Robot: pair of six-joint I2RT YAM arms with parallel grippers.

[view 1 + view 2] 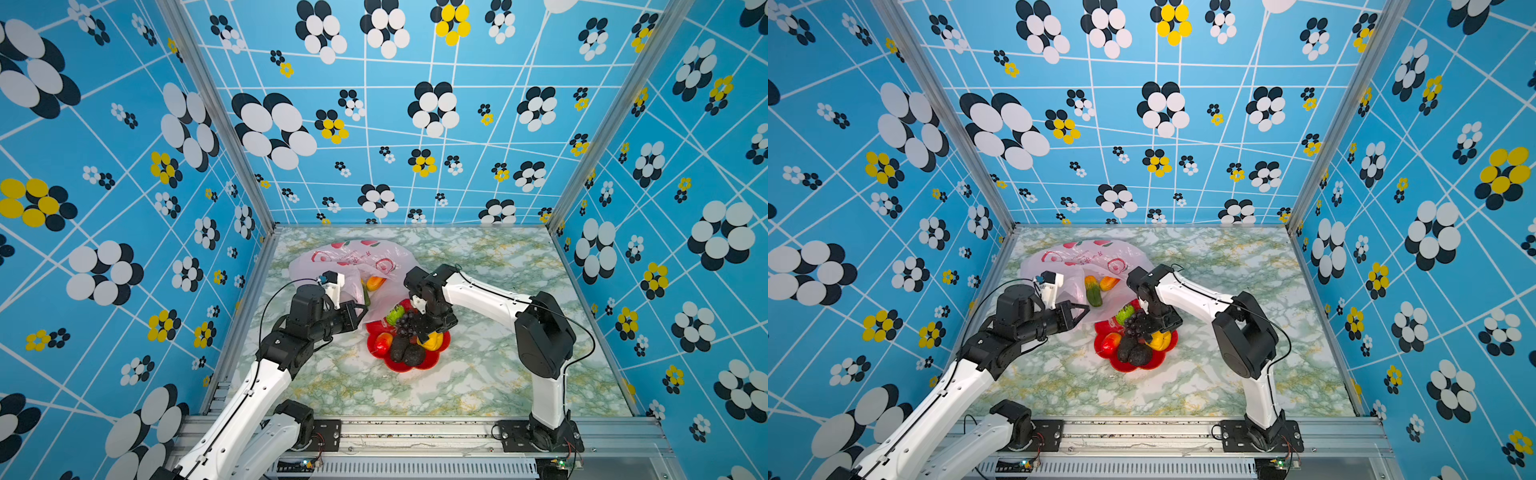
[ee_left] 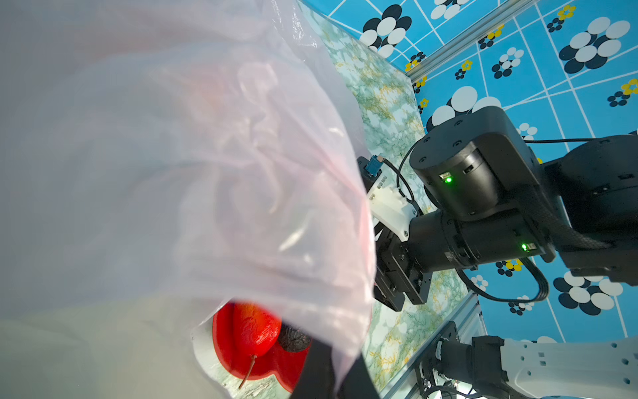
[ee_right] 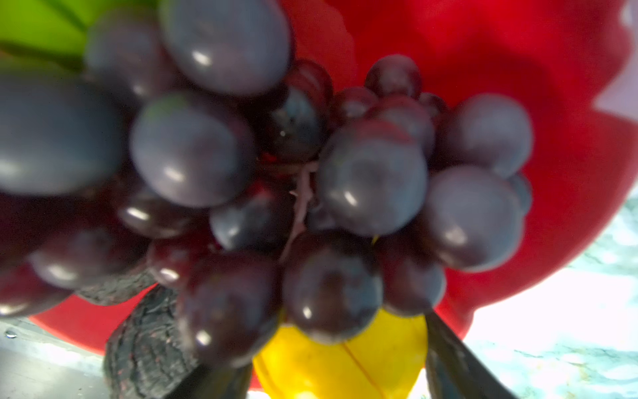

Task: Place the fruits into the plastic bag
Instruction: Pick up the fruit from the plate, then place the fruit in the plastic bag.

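Nearest: red plate [image 1: 395,367] carries two avocados [image 1: 405,352], small red fruit [image 1: 383,341], yellow fruit [image 1: 433,341], kiwi [image 1: 395,314]. Right gripper [image 1: 422,331] jaws astride yellow fruit; grip unconfirmed. Left gripper [image 1: 365,308] pinched on plastic bag [image 1: 332,266] rim, mouth lifted. Farther back, inside: long green-orange fruit [image 1: 1093,291], orange one [image 1: 1108,283]. Judged a quarter done; six left. Red bag print unreadable

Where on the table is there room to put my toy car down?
Bare table lies between the red plate and the front rail, and at the back right, between the right arm and the back wall. The middle is crowded: plastic bag, plate of fruits, left gripper and right gripper close together.
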